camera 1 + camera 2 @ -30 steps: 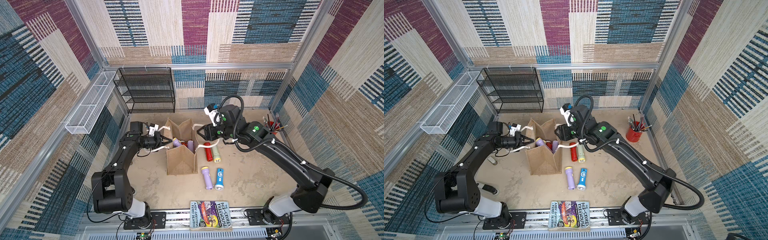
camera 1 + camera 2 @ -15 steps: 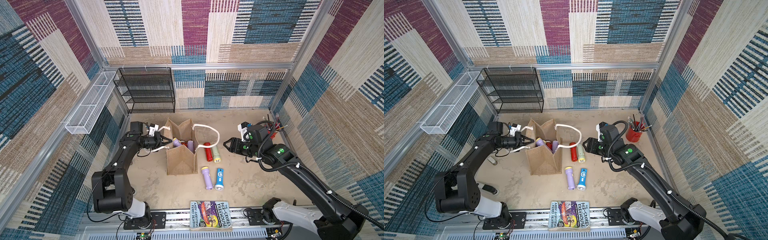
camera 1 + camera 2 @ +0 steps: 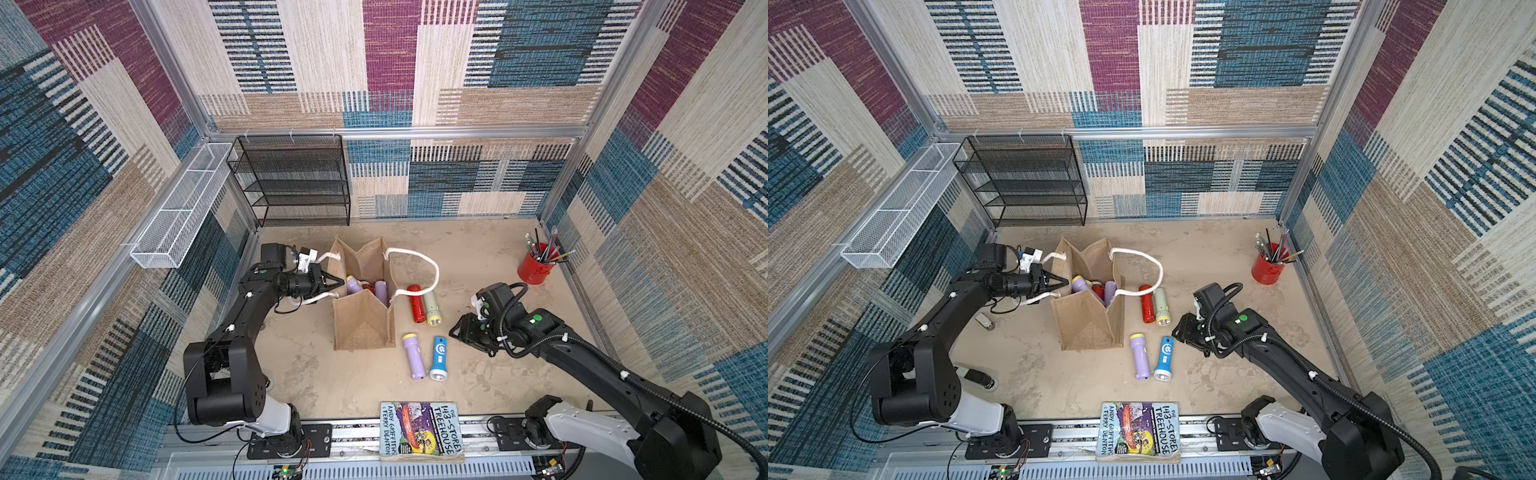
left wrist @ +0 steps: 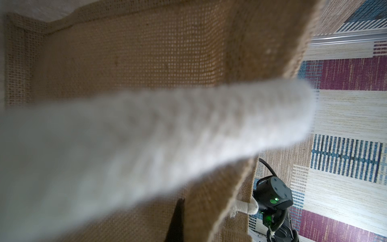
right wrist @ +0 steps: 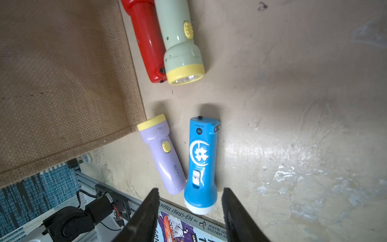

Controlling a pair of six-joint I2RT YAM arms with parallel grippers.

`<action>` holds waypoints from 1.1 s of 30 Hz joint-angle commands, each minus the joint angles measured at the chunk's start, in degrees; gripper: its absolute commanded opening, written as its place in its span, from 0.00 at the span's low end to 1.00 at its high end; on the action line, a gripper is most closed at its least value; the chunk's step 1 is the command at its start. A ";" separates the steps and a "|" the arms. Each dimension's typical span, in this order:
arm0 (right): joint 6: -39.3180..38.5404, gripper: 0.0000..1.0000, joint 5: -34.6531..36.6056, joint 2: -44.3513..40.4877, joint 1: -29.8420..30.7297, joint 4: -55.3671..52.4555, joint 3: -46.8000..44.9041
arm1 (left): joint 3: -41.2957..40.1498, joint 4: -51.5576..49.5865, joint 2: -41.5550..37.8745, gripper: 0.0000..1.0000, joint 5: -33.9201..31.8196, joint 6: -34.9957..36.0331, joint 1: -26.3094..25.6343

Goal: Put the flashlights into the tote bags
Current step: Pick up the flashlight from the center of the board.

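Burlap tote bag (image 3: 363, 324) rim in pinched left claw (image 3: 338, 284); right claw (image 5: 191, 189) spread, empty, near blue flashlight (image 5: 201, 159).

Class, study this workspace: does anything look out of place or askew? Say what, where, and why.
The book straddles the table's front edge, partly on the metal rail. The tote bag's white handle sticks outward in the air, over the red flashlight.
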 commanded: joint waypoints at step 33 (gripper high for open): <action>5.11 0.68 9.18 18.94 11.67 5.85 3.46 | 0.19 -0.47 -0.37 0.04 -0.18 -0.40 0.01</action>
